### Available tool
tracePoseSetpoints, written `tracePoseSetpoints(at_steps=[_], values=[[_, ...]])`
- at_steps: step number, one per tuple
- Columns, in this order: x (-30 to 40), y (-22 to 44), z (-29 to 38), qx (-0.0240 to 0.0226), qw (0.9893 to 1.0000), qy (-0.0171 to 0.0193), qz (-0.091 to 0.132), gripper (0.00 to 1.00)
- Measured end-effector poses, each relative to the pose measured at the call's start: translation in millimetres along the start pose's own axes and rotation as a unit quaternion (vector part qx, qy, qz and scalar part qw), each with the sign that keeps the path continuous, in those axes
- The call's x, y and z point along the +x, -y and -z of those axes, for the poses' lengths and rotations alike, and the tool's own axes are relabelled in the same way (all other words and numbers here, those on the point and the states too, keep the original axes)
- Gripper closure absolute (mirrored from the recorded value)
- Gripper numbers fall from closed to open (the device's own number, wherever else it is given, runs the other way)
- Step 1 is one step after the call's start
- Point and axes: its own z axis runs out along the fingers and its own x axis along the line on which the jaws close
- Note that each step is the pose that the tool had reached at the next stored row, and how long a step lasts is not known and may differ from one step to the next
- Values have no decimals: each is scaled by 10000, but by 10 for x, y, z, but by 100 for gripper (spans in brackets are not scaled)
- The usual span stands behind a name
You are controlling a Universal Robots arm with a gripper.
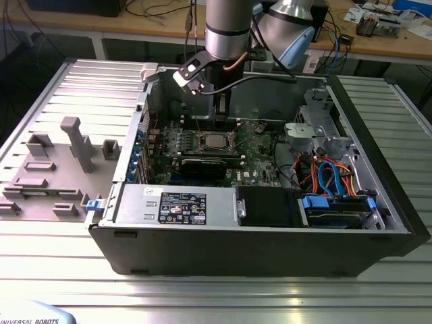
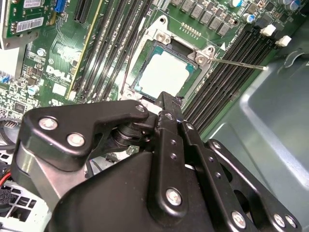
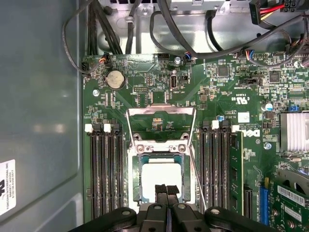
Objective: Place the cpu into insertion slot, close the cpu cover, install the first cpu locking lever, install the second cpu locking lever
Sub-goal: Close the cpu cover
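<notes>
Silvery-grey on its top face, the cpu (image 3: pixel 161 176) lies flat inside the insertion slot (image 3: pixel 136 174), at the middle of the green motherboard (image 3: pixel 116 104). The cpu cover (image 3: pixel 161 111) is open. Its silver frame lies folded back on the side of the socket opposite the fingertips, and board components show through its square window. A thin wire locking lever (image 3: pixel 196 179) runs along one side of the socket, clear of the cover.

The gripper (image 3: pixel 166 189) hangs over the edge of the cpu. Its two black fingers (image 3: pixel 160 191) are drawn together with nothing between them — whether they touch the chip cannot be told.

In the exterior view the arm (image 1: pixel 226 27) reaches down into the open computer case (image 1: pixel 256 250) above the middle of the board. The power supply (image 1: pixel 175 202) sits against the near wall. Blue and orange cables (image 1: pixel 331 175) lie at the exterior view's right.
</notes>
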Motion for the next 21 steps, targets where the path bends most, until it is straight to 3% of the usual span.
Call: tracePoseSetpoints(at_steps=[11, 21], values=[[1, -2, 91, 0, 10000, 0, 0, 89], [1, -8, 103, 1, 10000, 1, 1, 89]])
